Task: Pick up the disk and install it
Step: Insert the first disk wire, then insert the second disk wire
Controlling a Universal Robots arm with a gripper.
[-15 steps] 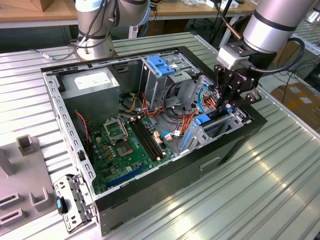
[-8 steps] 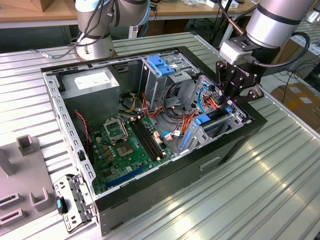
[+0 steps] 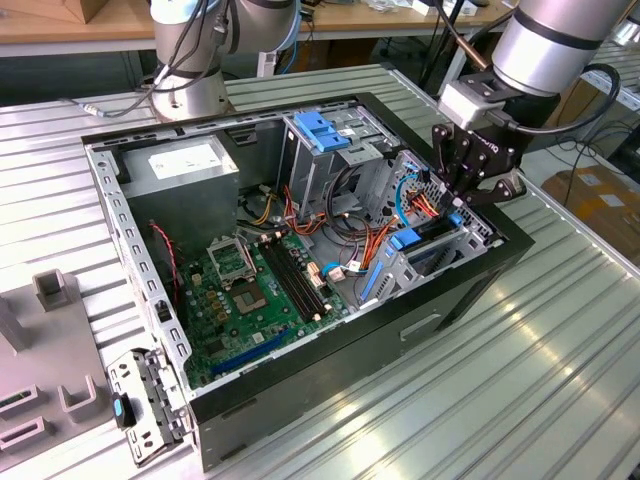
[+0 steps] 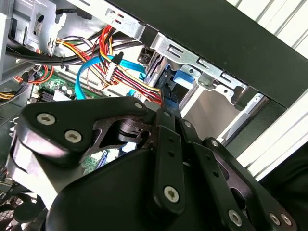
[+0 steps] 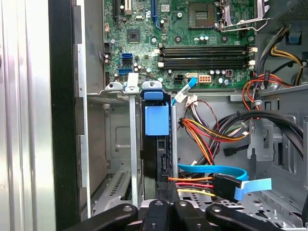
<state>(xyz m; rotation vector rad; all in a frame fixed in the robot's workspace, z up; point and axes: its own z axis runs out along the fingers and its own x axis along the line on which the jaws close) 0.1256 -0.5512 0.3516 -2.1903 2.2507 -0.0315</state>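
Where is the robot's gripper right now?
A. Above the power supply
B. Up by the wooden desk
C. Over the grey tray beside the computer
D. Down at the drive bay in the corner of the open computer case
D: in the exterior view the gripper sits at the drive bay in the open computer case.

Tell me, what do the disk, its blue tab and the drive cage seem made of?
Disk: dark, matte casing, probably metal; only its edge shows. Blue tab: smooth, evenly coloured, likely moulded plastic. Drive cage: bare grey sheet metal with punched holes and folded edges.
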